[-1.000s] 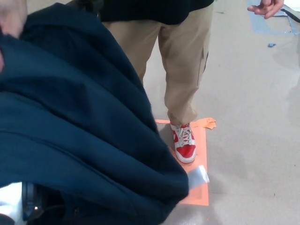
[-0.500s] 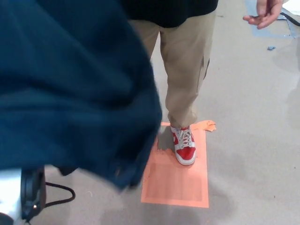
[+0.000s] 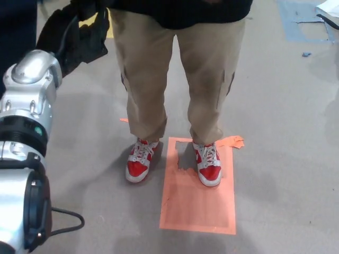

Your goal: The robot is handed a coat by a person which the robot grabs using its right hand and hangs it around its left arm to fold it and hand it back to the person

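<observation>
Coat almost out of shot, L hand up by person.
Only a dark-blue strip of coat (image 3: 15, 47) shows at top-left edge, beside L forearm (image 3: 26, 106). L hand (image 3: 74, 34): can't tell if spread or closed. R hand not in frame. Coat prob. soft, floppy, bulky; grab at collar.

Matt black robot hand (image 3: 77, 34), glossy metal forearm (image 3: 29, 100).

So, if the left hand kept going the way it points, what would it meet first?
Probably the person's tan trousers near the hip; the left hand looks close, though depth is unclear.
</observation>
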You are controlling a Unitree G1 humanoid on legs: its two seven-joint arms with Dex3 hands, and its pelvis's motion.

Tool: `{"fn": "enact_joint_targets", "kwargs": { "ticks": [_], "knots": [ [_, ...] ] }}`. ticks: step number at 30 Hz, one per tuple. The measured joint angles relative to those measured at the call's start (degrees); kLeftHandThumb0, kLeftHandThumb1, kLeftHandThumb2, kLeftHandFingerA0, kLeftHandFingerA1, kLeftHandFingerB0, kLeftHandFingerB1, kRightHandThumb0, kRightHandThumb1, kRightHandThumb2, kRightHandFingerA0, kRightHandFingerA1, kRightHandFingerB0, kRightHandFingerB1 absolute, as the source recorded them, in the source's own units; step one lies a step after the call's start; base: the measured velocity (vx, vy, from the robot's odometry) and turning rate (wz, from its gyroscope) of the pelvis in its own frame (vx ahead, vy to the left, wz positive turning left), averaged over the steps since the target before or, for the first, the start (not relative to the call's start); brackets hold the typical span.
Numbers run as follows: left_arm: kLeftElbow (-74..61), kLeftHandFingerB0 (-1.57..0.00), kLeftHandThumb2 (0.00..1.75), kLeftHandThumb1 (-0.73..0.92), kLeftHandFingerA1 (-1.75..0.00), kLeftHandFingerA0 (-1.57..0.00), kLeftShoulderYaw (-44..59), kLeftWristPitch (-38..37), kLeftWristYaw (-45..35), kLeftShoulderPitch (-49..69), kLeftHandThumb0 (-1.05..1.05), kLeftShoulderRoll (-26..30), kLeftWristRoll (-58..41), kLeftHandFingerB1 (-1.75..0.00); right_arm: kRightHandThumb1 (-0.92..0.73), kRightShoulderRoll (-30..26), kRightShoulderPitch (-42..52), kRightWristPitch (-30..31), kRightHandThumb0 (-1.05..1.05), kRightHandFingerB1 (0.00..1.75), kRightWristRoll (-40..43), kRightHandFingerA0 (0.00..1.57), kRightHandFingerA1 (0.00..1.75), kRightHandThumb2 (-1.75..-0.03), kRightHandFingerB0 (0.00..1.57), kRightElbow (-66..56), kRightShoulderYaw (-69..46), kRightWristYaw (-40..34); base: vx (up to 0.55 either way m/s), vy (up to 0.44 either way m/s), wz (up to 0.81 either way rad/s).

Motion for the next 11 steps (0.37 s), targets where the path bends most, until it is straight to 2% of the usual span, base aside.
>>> {"fn": "enact_joint_targets", "kwargs": {
  "ticks": [1, 2, 3, 4, 7, 8, 9, 10, 11],
  "knots": [
    [-0.05, -0.09, 1.04, 0.72, -0.28, -0.09, 0.00, 0.00, 0.00, 0.17, -0.87, 0.00, 0.00, -0.28, -0.62, 0.00, 0.08, 0.00, -0.88, 0.18, 0.01, 0.08, 0.24, -0.98, 0.09, 0.00, -0.03, 0.05, 0.00, 0.000, 0.00],
    [-0.10, -0.09, 0.81, 0.73, -0.26, -0.08, 0.02, 0.00, 0.00, 0.36, -0.84, 0.00, -0.01, -0.26, -0.63, 0.00, 0.18, 0.00, -0.91, 0.17, 0.02, 0.10, 0.22, -0.97, 0.11, 0.01, -0.06, 0.09, 0.00, 0.000, 0.00],
    [-0.18, -0.09, 0.81, 0.73, -0.26, -0.08, 0.03, 0.01, 0.00, 0.49, -0.84, 0.00, -0.01, -0.26, -0.63, 0.00, 0.25, 0.00, -0.91, 0.17, 0.02, 0.10, 0.22, -0.97, 0.11, 0.02, -0.05, 0.09, 0.00, 0.000, 0.00],
    [-0.19, -0.09, 1.03, 0.72, -0.28, -0.09, 0.04, 0.01, 0.00, 0.54, -0.87, 0.00, -0.01, -0.29, -0.61, 0.00, 0.26, 0.00, -0.88, 0.19, 0.02, 0.08, 0.25, -0.97, 0.09, 0.02, -0.07, 0.09, 0.00, 0.000, 0.00],
    [-0.37, -0.14, 1.04, 0.73, -0.27, 0.00, 0.10, 0.00, -0.02, 0.63, -0.85, 0.00, -0.06, -0.31, -0.63, 0.00, 0.26, 0.00, -0.89, 0.20, 0.03, 0.09, 0.29, -0.98, 0.10, 0.02, -0.08, 0.09, 0.00, 0.000, 0.00],
    [-0.39, -0.10, 0.81, 0.72, -0.24, -0.08, 0.12, 0.00, -0.02, 0.66, -0.84, 0.00, -0.07, -0.27, -0.63, 0.00, 0.24, 0.00, -0.89, 0.20, 0.00, 0.09, 0.28, -0.98, 0.10, 0.02, -0.01, 0.07, 0.00, 0.000, 0.00],
    [-0.40, -0.10, 0.81, 0.72, -0.24, -0.08, 0.13, 0.00, -0.02, 0.70, -0.84, 0.00, -0.07, -0.27, -0.63, 0.00, 0.23, 0.00, -0.89, 0.20, -0.02, 0.09, 0.28, -0.98, 0.10, 0.02, 0.04, 0.07, 0.00, 0.000, 0.00],
    [-0.57, -0.10, 1.03, 0.71, -0.27, -0.09, 0.14, -0.01, -0.04, 0.93, -0.87, 0.00, -0.08, -0.30, -0.63, 0.00, 0.27, -0.01, -0.88, 0.21, -0.04, 0.09, 0.29, -0.97, 0.10, 0.01, 0.10, 0.07, 0.00, 0.000, 0.00],
    [-0.63, -0.10, 1.03, 0.71, -0.27, -0.09, 0.14, -0.01, -0.05, 1.02, -0.87, 0.00, -0.08, -0.30, -0.63, 0.00, 0.30, -0.02, -0.88, 0.21, -0.04, 0.09, 0.29, -0.97, 0.10, 0.01, 0.11, 0.07, 0.00, 0.000, 0.00]
  ]
}}
